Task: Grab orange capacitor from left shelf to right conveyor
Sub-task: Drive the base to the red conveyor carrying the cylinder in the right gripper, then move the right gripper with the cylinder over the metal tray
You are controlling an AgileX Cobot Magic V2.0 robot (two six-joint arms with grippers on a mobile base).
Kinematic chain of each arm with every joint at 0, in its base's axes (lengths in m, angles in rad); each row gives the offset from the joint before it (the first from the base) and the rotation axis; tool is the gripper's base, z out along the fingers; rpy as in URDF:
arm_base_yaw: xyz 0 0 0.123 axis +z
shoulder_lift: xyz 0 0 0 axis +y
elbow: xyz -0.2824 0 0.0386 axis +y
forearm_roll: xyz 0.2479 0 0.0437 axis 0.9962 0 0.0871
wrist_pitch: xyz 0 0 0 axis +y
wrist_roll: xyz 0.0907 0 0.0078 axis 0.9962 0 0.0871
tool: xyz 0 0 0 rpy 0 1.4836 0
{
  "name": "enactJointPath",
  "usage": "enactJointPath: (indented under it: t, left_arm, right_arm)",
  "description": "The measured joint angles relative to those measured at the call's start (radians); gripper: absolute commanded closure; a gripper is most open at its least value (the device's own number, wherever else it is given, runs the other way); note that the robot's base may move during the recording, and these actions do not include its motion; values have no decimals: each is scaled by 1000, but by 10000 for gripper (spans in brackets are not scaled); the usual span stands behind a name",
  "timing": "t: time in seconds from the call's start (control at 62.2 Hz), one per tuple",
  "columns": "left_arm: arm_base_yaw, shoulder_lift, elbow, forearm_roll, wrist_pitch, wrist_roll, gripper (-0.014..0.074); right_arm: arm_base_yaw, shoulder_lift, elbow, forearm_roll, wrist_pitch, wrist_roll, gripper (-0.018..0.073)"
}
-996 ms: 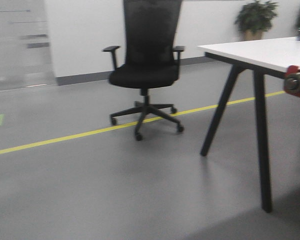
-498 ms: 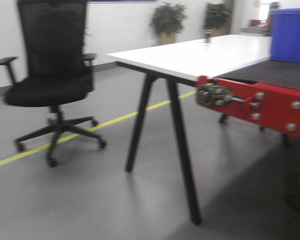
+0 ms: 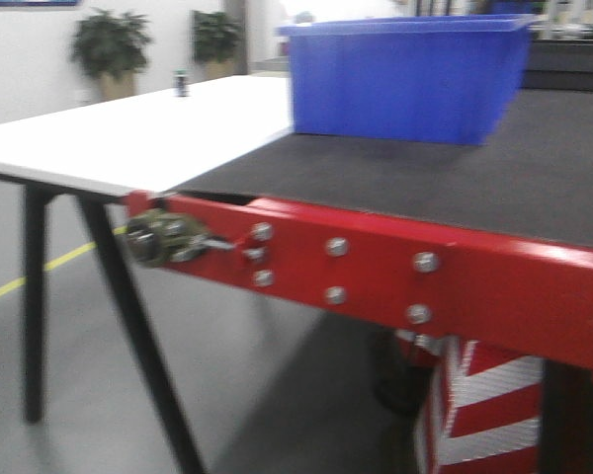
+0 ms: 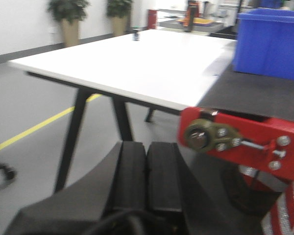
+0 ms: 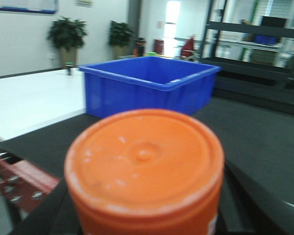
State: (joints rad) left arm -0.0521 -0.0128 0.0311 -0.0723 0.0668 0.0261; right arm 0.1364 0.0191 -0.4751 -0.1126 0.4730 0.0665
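In the front view, the right conveyor (image 3: 455,188) fills the right part of the frame, its dark belt lying behind a red, bolted front. A blue crate (image 3: 405,79) stands on the belt. A white surface (image 3: 128,138) meets the belt's left side, and potted plants (image 3: 109,49) stand by the far wall.

In the left wrist view, the left gripper (image 4: 147,147) sits low in the frame. Its black jaws are pressed together with nothing between them, and the conveyor's red corner is ahead to the right.

In the right wrist view, the orange capacitor (image 5: 144,161) fills the foreground, its top towards the camera. It sits between the jaws of the right gripper (image 5: 147,213), which seem clamped on its sides, though blur hides the contact. The belt and the crate lie beyond it.
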Motion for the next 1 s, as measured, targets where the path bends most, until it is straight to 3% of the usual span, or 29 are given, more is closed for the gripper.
enactJointPath:
  t: [0.369,0.627,0.996]
  left_arm:
    - [0,0,0,0,0,0,723]
    - [46,0,0,0,0,0,723]
    - [42,0,0,0,0,0,723]
  right_arm:
    - [0,0,0,0,0,0,452]
    - [0,0,0,0,0,0,452]
    - [0,0,0,0,0,0,452]
